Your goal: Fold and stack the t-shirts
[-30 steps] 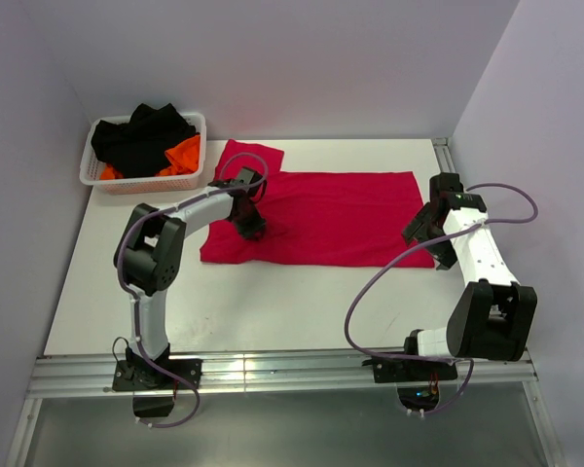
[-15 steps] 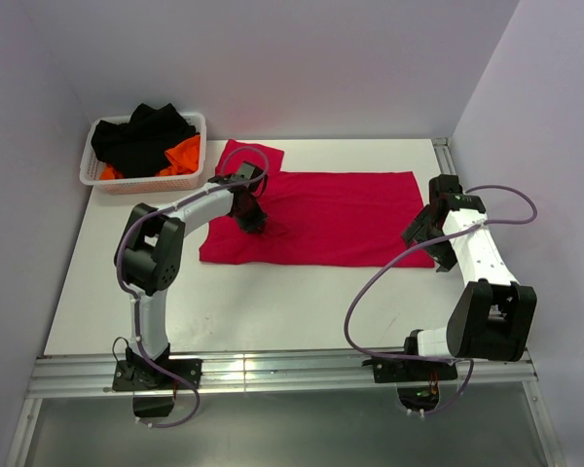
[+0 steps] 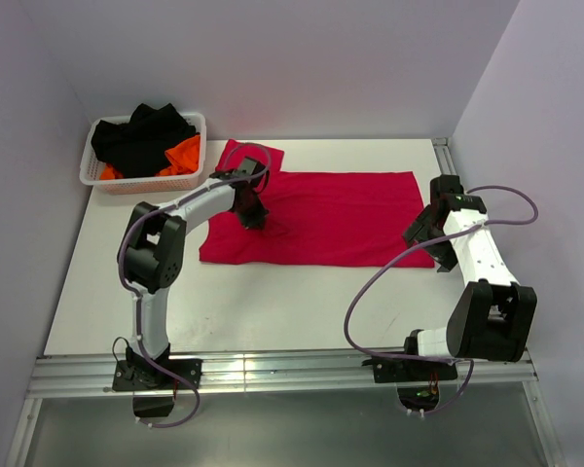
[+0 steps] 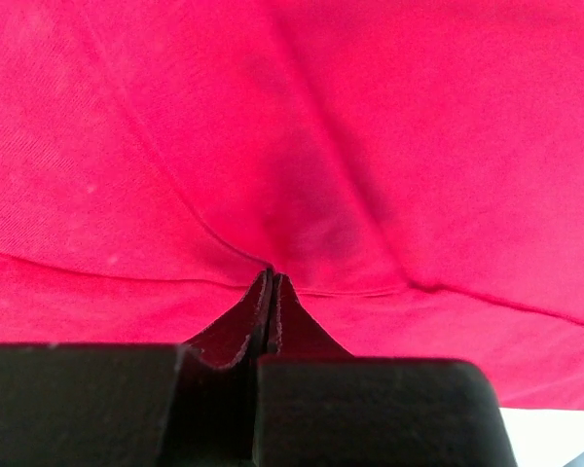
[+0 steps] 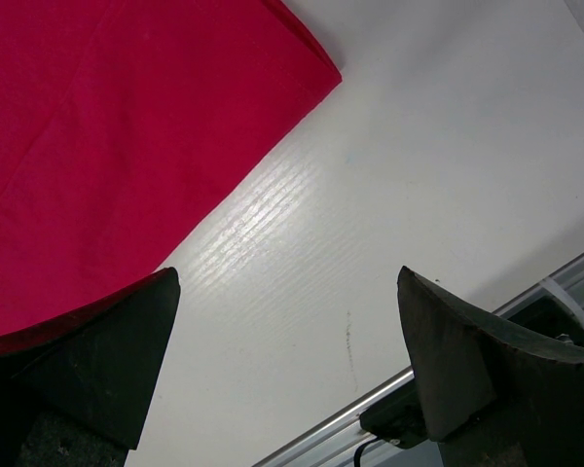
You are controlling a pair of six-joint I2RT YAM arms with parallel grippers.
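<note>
A crimson red t-shirt (image 3: pixel 341 219) lies spread flat across the middle of the table, one sleeve pointing toward the back left. My left gripper (image 3: pixel 256 222) rests on its left part, near the sleeve. In the left wrist view the gripper (image 4: pixel 271 279) is shut, its tips pinching the red cloth (image 4: pixel 370 117), with creases running out from the pinch. My right gripper (image 3: pixel 420 233) hovers at the shirt's right edge. It (image 5: pixel 288 277) is open over bare table, the shirt's corner (image 5: pixel 127 126) beside its left finger.
A white mesh basket (image 3: pixel 199 148) at the back left holds black and orange clothes (image 3: pixel 141 141). Walls close in the table at the back, left and right. A metal rail (image 3: pixel 273 365) runs along the near edge by the arm bases.
The left gripper has slid a little toward the back of the table along the shirt and closed its jaws on the cloth. The right arm has not moved.
</note>
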